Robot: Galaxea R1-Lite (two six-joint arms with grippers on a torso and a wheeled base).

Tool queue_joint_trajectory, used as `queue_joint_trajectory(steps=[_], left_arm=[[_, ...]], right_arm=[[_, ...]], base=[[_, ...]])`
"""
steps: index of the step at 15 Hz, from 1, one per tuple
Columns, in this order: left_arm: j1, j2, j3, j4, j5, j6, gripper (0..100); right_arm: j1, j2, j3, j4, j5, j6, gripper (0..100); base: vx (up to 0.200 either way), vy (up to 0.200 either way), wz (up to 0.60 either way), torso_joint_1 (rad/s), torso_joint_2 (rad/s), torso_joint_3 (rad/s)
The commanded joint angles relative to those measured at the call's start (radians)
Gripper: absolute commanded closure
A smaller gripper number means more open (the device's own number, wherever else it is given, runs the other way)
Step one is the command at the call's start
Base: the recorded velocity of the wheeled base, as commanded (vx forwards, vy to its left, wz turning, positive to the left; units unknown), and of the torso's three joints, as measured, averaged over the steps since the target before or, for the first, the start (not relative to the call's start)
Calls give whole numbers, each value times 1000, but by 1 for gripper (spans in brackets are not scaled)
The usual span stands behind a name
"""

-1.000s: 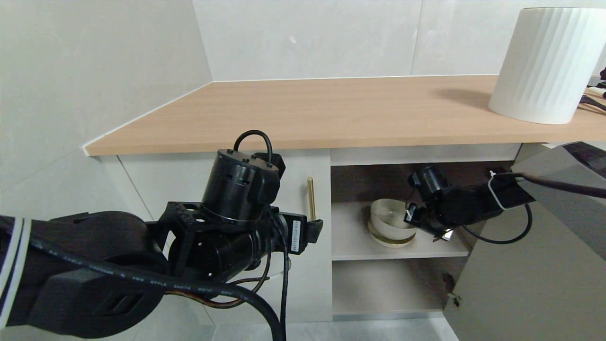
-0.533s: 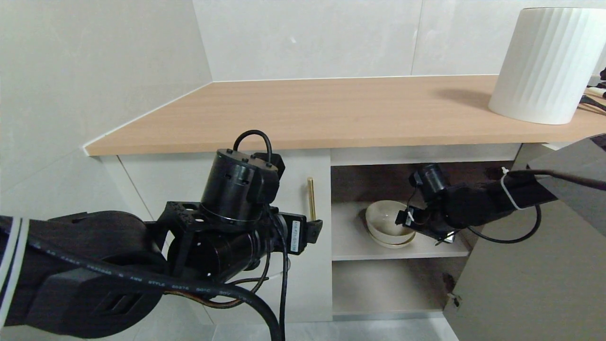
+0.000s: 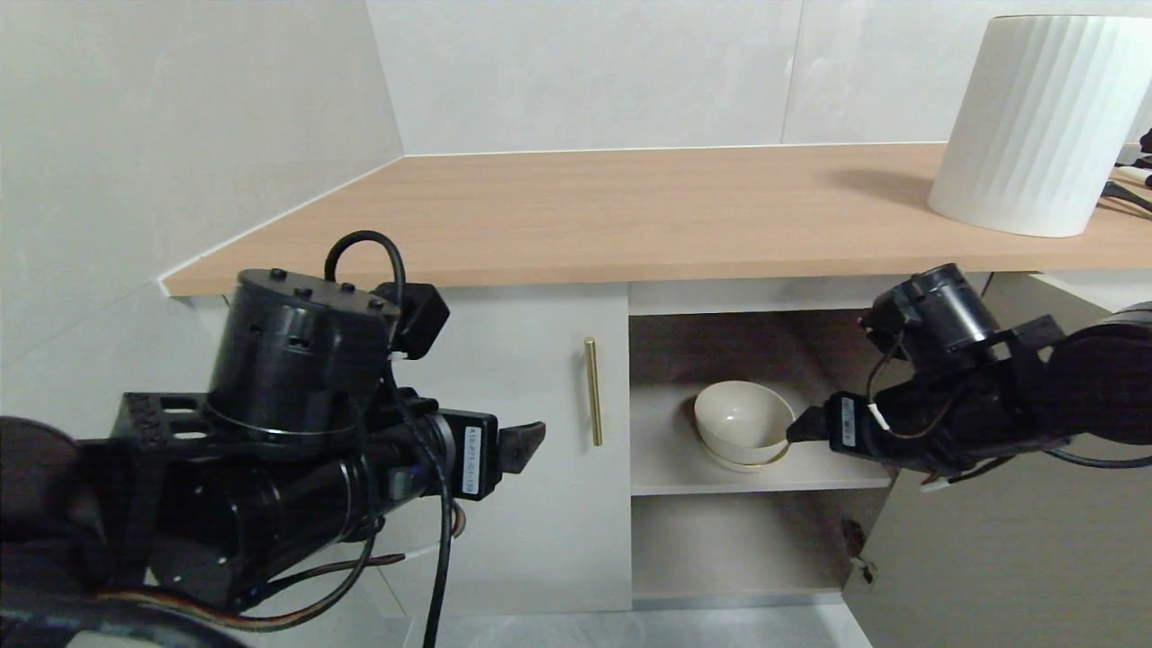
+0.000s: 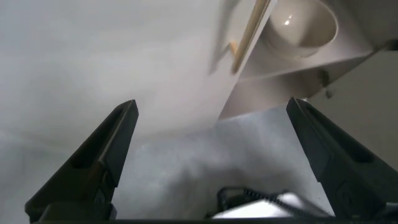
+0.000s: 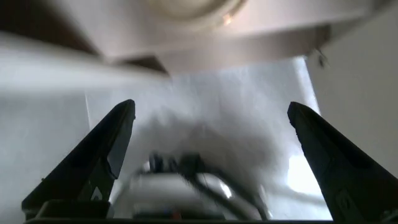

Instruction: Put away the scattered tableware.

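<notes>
While the cream bowl [image 3: 740, 421] sits nested on a dish [image 3: 751, 465] on the upper cupboard shelf [image 3: 841, 474], the right pincer [image 3: 799, 427] is seen released and empty at its 3 o'clock, just beside the rim. The stack could be tipped by a sideways nudge. The left pincer [image 3: 526, 443] is held released, well apart at 9 o'clock.

Cream bowl [image 3: 742, 419], gold handle [image 3: 591, 392]

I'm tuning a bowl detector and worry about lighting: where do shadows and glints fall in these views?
Head view: the white ribbed container throws a soft shadow to its left over the countertop, and the open cupboard is dark behind the bowl. Left wrist view: a small bright glint sits inside the bowl. Right wrist view: a glint at the bowl's edge.
</notes>
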Motion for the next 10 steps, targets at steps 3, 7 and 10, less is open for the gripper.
queue_joint_trajectory(steps=[3,7,10], left_arm=[[2,-115,69,12,0,7,0],[-6,-100,66,35,0,9,0],[-8,-91,66,35,2,7,0]], right_arm=[[54,-241,85,94,8,-5,0],[135,-219,86,91,-10,-10,0],[138,-200,86,90,-18,-8,0]], base=[[-200,0,0,2,2,-1],[-200,0,0,-2,5,4],[-200,0,0,1,2,5]])
